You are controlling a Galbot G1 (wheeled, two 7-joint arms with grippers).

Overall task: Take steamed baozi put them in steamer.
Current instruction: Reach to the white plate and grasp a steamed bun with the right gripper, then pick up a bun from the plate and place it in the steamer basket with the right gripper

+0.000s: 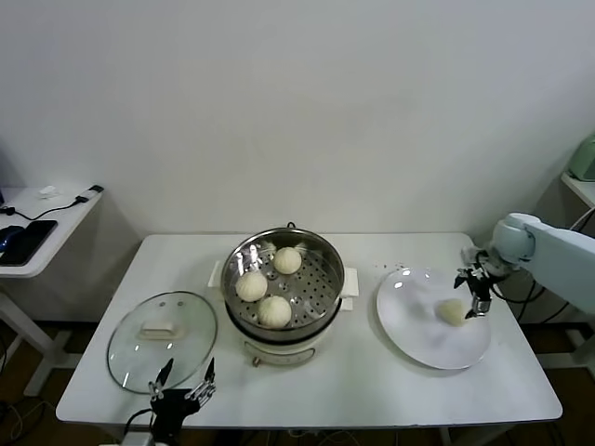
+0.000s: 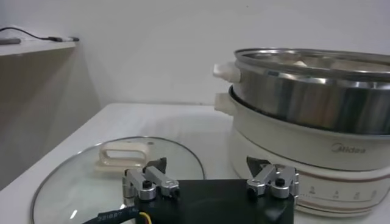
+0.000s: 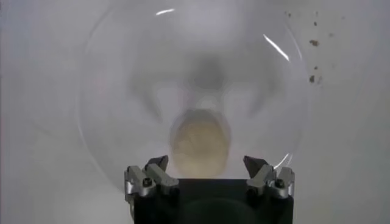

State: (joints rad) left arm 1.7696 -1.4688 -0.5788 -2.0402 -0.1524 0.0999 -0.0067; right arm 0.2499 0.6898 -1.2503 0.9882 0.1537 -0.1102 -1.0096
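Hanging over the far right side of the white plate (image 1: 409, 325), the right gripper (image 1: 472, 295) had its fingers spread wide and held nothing. One steamed baozi (image 1: 452, 312) lay on the plate just below and beside it. In the right wrist view the same bun (image 3: 198, 146) sat between the two open fingertips (image 3: 157, 165), but they did not touch it.

Three more baozi were inside the steamer (image 1: 321, 255), resting on its tray with holes: one at the back (image 1: 287, 260), one on the left (image 1: 251, 286) and one at the front (image 1: 274, 311). The steamer stood in the middle of the white table (image 1: 372, 386), with the plate near it on the right.

The glass lid (image 1: 139, 348) with its white handle lay flat on the table to the left of the steamer. The left gripper (image 1: 184, 379) waited above the front edge of the table, just beside the lid, wide open and empty too.
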